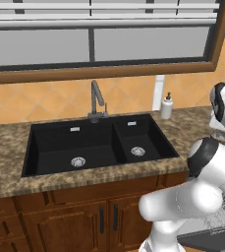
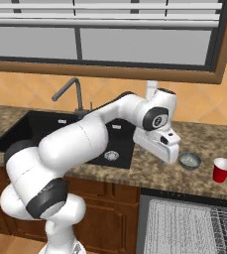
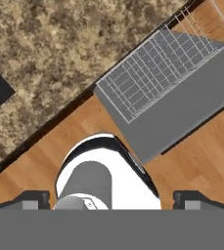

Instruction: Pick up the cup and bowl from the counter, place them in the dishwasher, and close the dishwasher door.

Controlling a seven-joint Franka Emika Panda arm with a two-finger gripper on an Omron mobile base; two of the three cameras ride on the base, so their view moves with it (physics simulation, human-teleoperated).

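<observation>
The red cup (image 2: 222,170) stands upright on the granite counter (image 2: 149,173) at the far right. The grey-blue bowl (image 2: 190,160) sits just left of it. My gripper (image 2: 165,148) hangs above the counter a little left of the bowl and touches neither. In the hand view the gripper (image 3: 111,199) is open, its two fingertips (image 3: 33,199) wide apart with nothing between them. The dishwasher (image 2: 184,225) below the counter stands open, with its dishwasher door (image 3: 182,117) folded down flat and the wire rack (image 3: 152,73) drawn out over it.
A black double sink (image 1: 99,142) with a grey faucet (image 1: 97,101) lies left of the arm. A white soap bottle (image 1: 167,106) stands at the back of the counter. Brown cabinet doors (image 1: 84,221) run below. Wood floor (image 3: 201,161) surrounds the lowered door.
</observation>
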